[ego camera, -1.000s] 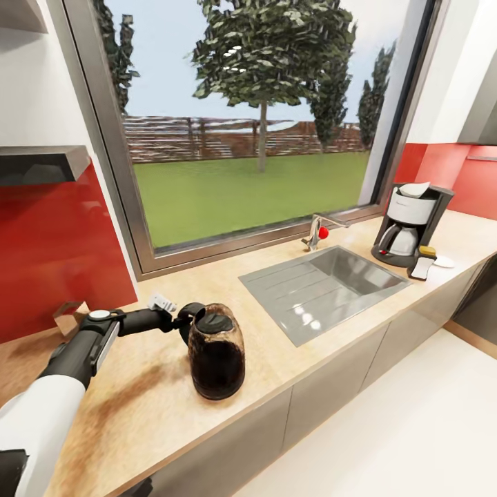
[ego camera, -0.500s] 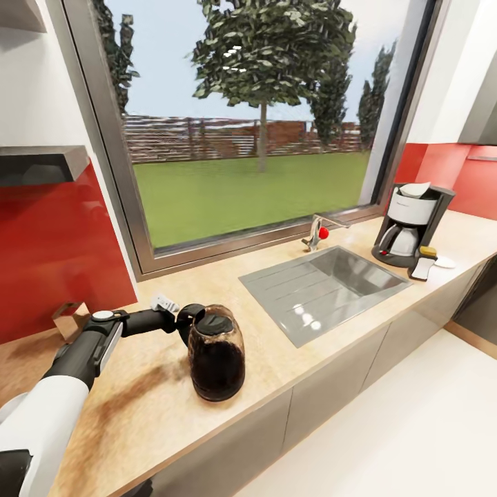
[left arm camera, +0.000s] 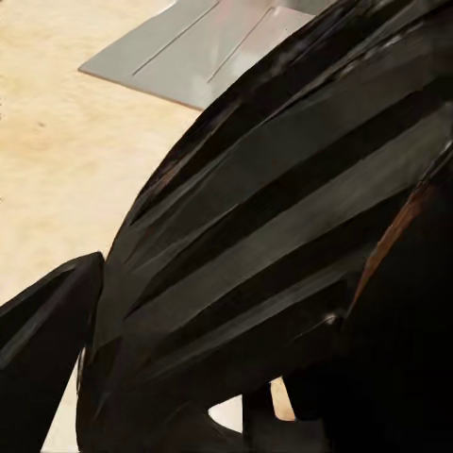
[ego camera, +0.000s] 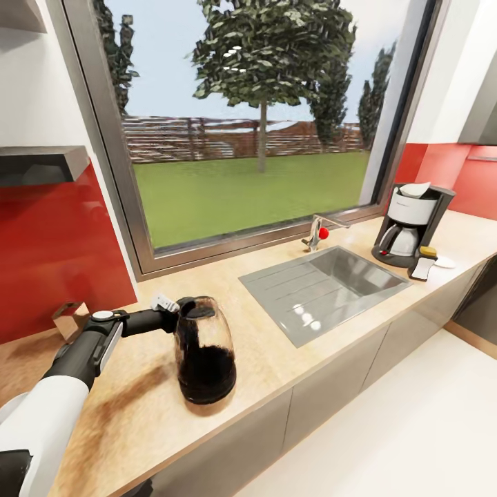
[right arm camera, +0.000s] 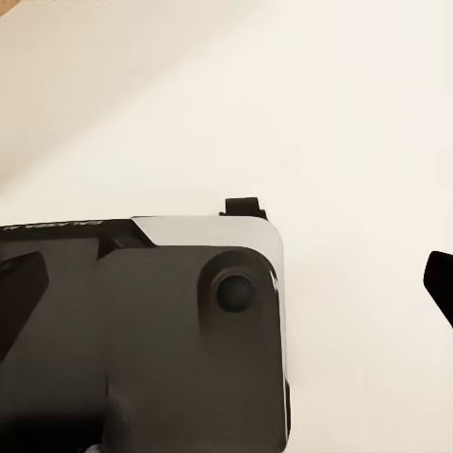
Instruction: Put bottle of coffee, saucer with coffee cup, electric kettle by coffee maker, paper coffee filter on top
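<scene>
Right now the kettle point(ego camera: 203, 350) stands on the counter point(ego camera: 290, 362) at the near left, well apart from the coffee maker point(ego camera: 411, 224), which sits at the far right end beyond the sink point(ego camera: 324, 286). The kettle leans a little, its top tipped toward the left arm point(ego camera: 83, 352). That arm reaches in from the left, and the left gripper point(ego camera: 174, 319) meets the kettle at its upper back edge — the kettle's body hides the fingertips, so I cannot tell whether the fingers are closed on it or merely against it. In the left wrist view the kettle's dark ribbed surface point(left arm camera: 283, 236) looms very close, with one dark finger point(left arm camera: 47, 321) at the side and a strip of sink and counter behind; even there the grip itself is not readable.

On top of the coffee maker lies a white paper filter point(ego camera: 414, 188). Just beside its base stands a small bottle point(ego camera: 422, 262) with a yellow cap, and next to that a white saucer point(ego camera: 444, 261) rests on the counter. A faucet point(ego camera: 317, 231) with a red knob stands behind the sink, under the window point(ego camera: 255, 117).

The right wrist view shows part of the robot's own dark and white body point(right arm camera: 151, 330) against a pale floor — two dark fingertips poke in at opposite edges, wide apart, so the right gripper is open.
</scene>
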{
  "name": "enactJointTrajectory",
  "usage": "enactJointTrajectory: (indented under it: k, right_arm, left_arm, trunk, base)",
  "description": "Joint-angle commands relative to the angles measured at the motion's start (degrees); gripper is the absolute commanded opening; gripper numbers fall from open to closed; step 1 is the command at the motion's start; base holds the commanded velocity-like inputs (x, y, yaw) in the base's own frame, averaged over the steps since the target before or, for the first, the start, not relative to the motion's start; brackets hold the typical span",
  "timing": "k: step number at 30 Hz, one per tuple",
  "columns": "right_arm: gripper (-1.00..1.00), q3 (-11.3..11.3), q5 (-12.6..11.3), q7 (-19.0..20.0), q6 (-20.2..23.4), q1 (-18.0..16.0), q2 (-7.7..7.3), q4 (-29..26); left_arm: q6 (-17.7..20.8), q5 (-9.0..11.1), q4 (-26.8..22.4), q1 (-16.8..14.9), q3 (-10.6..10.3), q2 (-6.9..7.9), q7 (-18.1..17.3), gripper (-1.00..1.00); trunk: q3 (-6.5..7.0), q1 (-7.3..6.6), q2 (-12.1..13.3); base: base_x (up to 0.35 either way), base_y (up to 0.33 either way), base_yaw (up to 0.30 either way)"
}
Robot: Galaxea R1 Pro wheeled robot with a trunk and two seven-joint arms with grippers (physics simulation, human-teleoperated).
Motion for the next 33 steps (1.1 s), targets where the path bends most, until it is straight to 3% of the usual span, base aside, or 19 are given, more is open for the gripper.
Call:
enactJointTrajectory:
  k: [1,26,33]
  right_arm:
    - [1.0,-0.5,0.5,0.2,-0.2,-0.1,-0.02,0.1]
    - [1.0,-0.5,0.5,0.2,-0.2,-0.1,-0.02,0.1]
    - [1.0,-0.5,0.5,0.1,-0.2,-0.1,-0.02,0.1]
  left_arm:
    - [0.3,-0.6,-0.1,0.0,0.2,-0.03,-0.2,-1.0]
    - [0.8,-0.6,-0.8,-0.1,0.3,-0.91,-0.1,-1.0]
    - [1.0,-0.7,-1.0,-2.8,0.3,-1.17,0.7,-1.0]
  trunk:
    - [-0.13,0.04,-0.1]
    - [-0.13,0.04,-0.1]
    - [-0.13,0.04,-0.1]
  base:
    - [0.0,0.0,0.0]
    - [0.0,0.0,0.0]
    - [0.0,0.0,0.0]
